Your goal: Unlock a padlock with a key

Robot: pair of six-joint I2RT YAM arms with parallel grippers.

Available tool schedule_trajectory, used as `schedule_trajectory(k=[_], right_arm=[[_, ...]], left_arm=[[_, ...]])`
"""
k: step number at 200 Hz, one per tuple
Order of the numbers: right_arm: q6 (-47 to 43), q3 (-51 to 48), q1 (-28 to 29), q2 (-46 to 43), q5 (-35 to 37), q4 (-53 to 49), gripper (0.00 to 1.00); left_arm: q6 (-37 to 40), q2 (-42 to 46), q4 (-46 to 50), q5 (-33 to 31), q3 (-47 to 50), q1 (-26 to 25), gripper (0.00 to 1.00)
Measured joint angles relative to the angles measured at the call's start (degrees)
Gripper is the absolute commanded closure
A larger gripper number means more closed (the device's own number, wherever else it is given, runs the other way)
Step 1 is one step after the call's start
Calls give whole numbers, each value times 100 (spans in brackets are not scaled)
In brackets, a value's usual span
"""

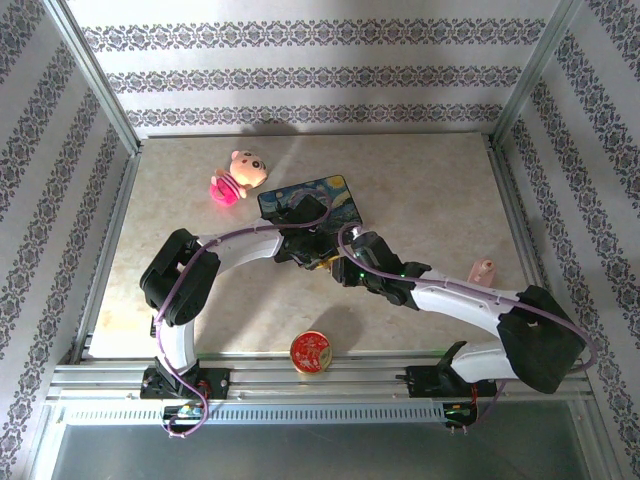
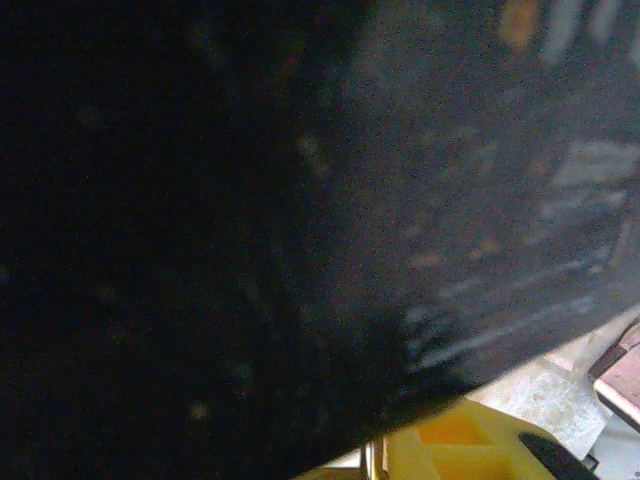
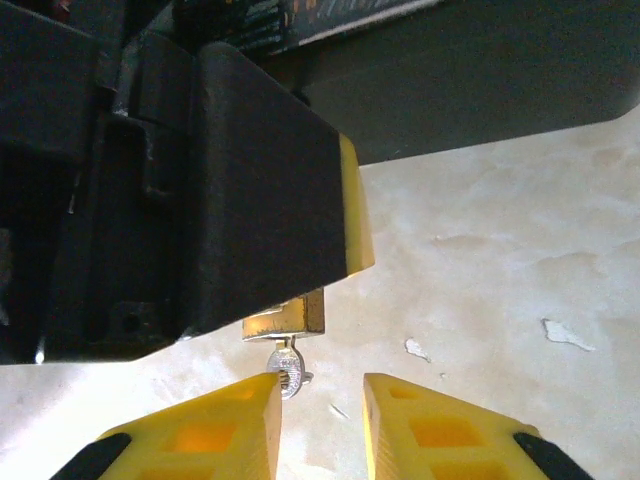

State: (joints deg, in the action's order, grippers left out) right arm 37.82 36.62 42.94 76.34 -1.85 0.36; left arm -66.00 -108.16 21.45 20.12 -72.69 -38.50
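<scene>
A tiny brass padlock (image 3: 290,320) hangs just above the table, and my left gripper (image 1: 310,257) is shut on it. Its black finger with a yellow pad (image 3: 355,220) covers most of the lock body. A small silvery key (image 3: 286,368) sticks out of the padlock's underside. My right gripper (image 3: 322,385) is open right below it. Its left yellow fingertip (image 3: 262,392) is beside the key head, and the other fingertip stands well clear. In the top view the two grippers meet nose to nose, the right gripper (image 1: 338,268) just right of the left. A dark surface (image 2: 300,200) blocks the left wrist view.
A painted box (image 1: 312,200) lies just behind the grippers. A pink plush toy (image 1: 238,175) sits at the back left and a round red-gold tin (image 1: 311,351) near the front rail. A small pink object (image 1: 484,268) lies at the right. Metal frame posts border the table.
</scene>
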Motion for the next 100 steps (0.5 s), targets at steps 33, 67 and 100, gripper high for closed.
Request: schedule_trajectory(k=[33, 67, 100], right_arm=[[149, -44, -11, 146, -247, 267, 74], [308, -120, -87, 350, -431, 680, 78], [518, -192, -160, 557, -599, 1045, 91]], left_arm=[[0, 0, 2, 2, 0, 0, 78], [0, 0, 0, 2, 0, 0, 78], [7, 0, -2, -42, 7, 0, 73]])
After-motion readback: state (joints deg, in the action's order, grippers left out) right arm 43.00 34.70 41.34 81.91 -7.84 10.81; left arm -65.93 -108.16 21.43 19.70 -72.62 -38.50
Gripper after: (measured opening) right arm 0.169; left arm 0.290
